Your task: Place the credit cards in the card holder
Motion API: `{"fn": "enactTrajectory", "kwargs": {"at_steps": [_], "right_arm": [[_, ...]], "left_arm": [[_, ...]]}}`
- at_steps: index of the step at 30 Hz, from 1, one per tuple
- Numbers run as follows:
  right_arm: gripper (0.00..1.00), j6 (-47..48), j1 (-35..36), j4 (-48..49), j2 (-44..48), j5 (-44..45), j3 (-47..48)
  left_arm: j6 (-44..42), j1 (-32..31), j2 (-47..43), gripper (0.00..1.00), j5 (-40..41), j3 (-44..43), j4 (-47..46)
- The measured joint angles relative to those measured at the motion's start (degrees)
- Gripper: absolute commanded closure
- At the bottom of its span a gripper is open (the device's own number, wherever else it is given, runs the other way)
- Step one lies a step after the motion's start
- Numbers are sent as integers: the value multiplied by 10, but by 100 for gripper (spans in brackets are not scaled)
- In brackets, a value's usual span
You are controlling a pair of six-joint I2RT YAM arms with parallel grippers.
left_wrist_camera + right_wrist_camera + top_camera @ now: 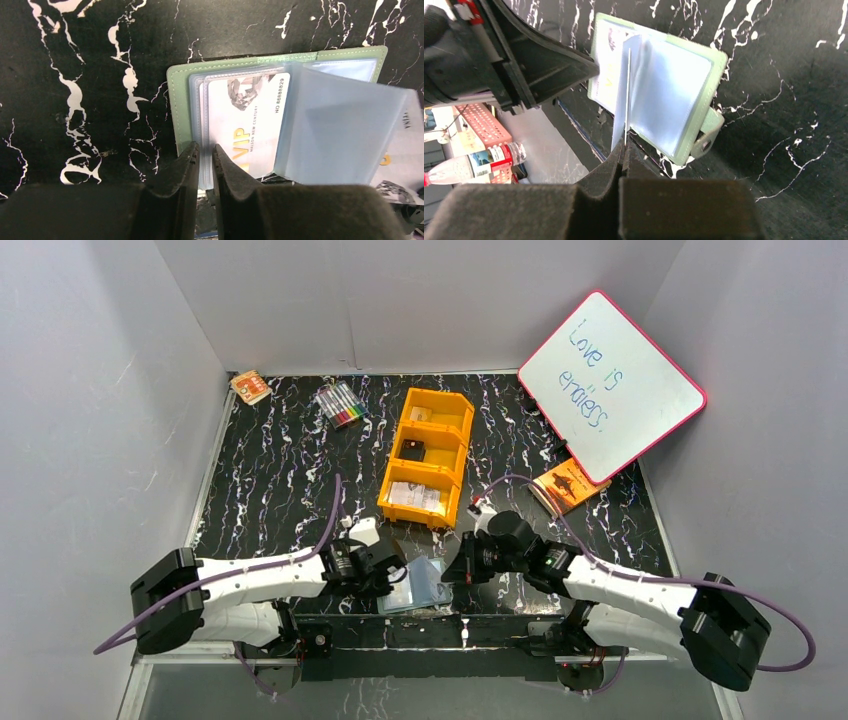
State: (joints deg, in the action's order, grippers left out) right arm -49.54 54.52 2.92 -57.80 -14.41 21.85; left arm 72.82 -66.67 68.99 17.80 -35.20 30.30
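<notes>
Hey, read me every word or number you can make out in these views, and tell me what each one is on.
"Love is endless." handwritten on the whiteboard.
"VIP", "MAISON NEW CENTURY", "NO 88888829" on the credit card inside the card holder.
Too small or blurred to read: the orange book, the paper in the orange tray, and the bottle label.

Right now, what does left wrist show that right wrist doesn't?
Only left wrist: the print on a credit card in a clear pocket, reading VIP, and the left pincer part open over the pockets' left edge. Only right wrist: the right pincer shut on one pocket leaf held upright, the snap tab, the left arm, and a bottle beyond the table edge. Both: the open green card holder on the black marbled table.
</notes>
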Motion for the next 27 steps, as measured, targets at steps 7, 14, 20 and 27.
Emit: {"fn": "enactTrajectory", "kwargs": {"at_steps": [7,14,20,27], "right_arm": [[100,-1,3,6,-7,9,14],[100,-3,15,27,-61,3,16],[100,-6,24,44,-80,3,24],[100,-45,26,47,-3,52,11]], "left_arm": [[-23,7,16,84,3,-13,-4],[-17,9,-28,70,13,-14,25],[-8,9,-90,65,27,-21,64],[13,9,-102,64,51,-29,92]]}}
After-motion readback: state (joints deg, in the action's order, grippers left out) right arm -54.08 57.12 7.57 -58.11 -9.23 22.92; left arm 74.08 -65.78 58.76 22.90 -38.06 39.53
